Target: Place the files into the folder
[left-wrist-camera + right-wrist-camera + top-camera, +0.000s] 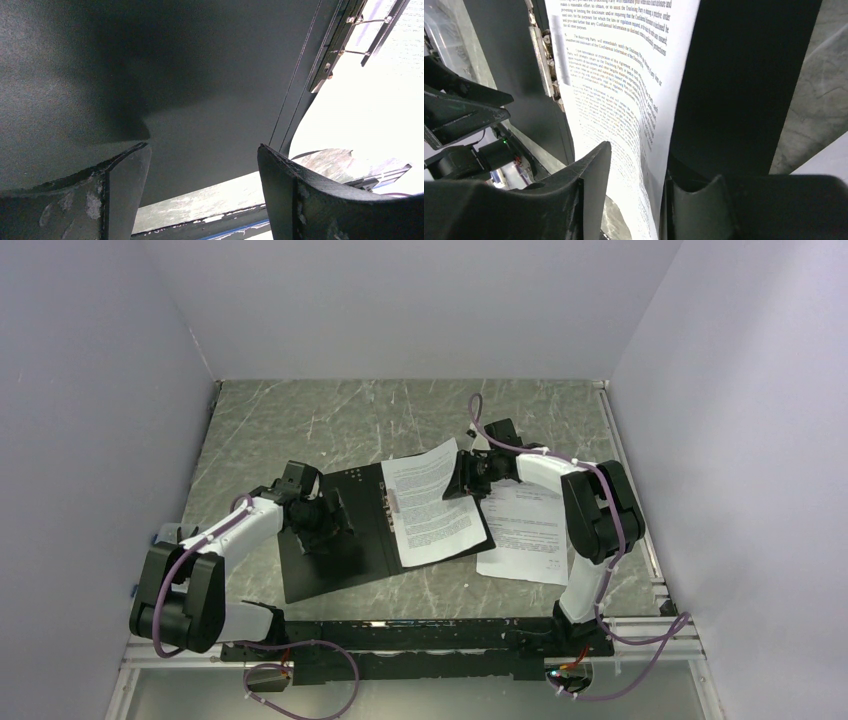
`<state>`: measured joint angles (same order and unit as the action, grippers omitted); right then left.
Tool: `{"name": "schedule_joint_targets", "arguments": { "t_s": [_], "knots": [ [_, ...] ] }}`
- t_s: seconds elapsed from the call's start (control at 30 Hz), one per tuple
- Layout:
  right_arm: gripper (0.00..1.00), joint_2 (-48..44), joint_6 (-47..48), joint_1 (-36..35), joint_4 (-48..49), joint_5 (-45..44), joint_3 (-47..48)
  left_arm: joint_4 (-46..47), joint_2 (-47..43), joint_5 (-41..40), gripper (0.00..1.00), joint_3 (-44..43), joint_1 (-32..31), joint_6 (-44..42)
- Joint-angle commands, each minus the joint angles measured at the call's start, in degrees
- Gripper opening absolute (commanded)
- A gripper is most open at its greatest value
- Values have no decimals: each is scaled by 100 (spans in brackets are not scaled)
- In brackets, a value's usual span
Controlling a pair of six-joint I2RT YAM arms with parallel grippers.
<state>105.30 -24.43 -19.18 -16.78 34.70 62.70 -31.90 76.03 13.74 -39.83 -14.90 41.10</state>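
Note:
The folder [335, 555] lies open on the table, black inside facing up, with its metal clip [392, 505] along the spine. One printed sheet of the files [440, 510] rests on its right half, far corner lifted. Another sheet [525, 530] lies on the table just right of the folder. My left gripper [325, 525] is open, its fingers spread just above the folder's left flap [200, 75]. My right gripper [470, 475] is at the lifted sheet's far right edge. In the right wrist view the sheet [624, 60] passes between its parted jaws [638, 160], leaning on the right finger.
The grey marble table [300, 420] is boxed in by white walls on three sides. A black rail [420, 635] runs along the near edge between the arm bases, and a metal frame strip [625, 455] borders the right side. Cables loop off both arms.

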Motion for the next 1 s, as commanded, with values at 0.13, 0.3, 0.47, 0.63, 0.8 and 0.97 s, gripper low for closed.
{"name": "schedule_joint_targets", "arguments": {
  "t_s": [0.13, 0.3, 0.47, 0.63, 0.8, 0.97],
  "knots": [
    [47, -3, 163, -15, -212, -591, 431, 136, 26, 112, 84, -16, 31, -108],
    [48, 35, 201, -16, -344, -826, 581, 140, 19, 113, 84, -7, 31, -115],
    [50, 17, 241, -15, -494, -1157, 671, 140, 17, 120, 84, 2, 31, -119],
    [52, -18, 270, -11, -637, -1548, 740, 139, 2, 120, 84, -7, 31, -105],
    [55, -160, 335, -16, -920, -2380, 902, 140, -26, 145, 84, 2, 31, -114],
    [63, -499, 351, -3, -1201, -3231, 978, 117, -91, 140, 84, -4, 31, -147]
  ]
}}
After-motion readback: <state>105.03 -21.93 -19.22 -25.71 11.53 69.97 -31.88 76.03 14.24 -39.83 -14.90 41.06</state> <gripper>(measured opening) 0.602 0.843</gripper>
